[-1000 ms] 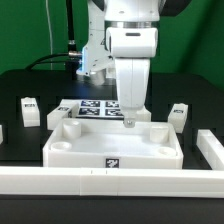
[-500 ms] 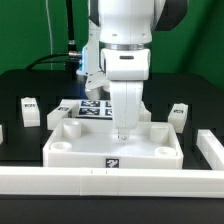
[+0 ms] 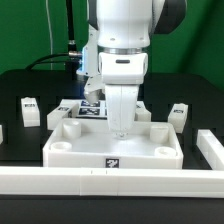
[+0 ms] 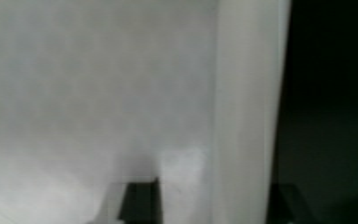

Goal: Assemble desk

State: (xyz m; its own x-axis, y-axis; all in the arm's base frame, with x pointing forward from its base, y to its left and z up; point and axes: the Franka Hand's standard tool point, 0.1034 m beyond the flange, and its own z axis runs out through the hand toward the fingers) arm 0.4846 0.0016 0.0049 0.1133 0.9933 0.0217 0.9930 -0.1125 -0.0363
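The desk top (image 3: pixel 110 152), a white slab with a raised rim and round corner sockets, lies in the middle of the table. My gripper (image 3: pixel 121 130) reaches straight down onto its far rim, slightly toward the exterior view's right of centre. In the wrist view the rim wall (image 4: pixel 247 100) runs between the two dark fingertips (image 4: pixel 140 205), which are still closing in on both of its sides, so the gripper (image 4: pixel 215 205) is not yet shut on it. Loose white legs stand on the exterior view's left (image 3: pixel 29 110), beside the slab's far left corner (image 3: pixel 58 118), and on the right (image 3: pixel 179 113).
The marker board (image 3: pixel 92 108) lies behind the slab, partly hidden by the arm. A long white rail (image 3: pixel 110 181) runs along the front, and another white rail piece (image 3: pixel 211 148) lies on the exterior view's right. Cables hang at the back left.
The gripper has shifted slightly to the exterior view's left, come down onto the slab's far rim, and its fingers are closing in on the rim wall.
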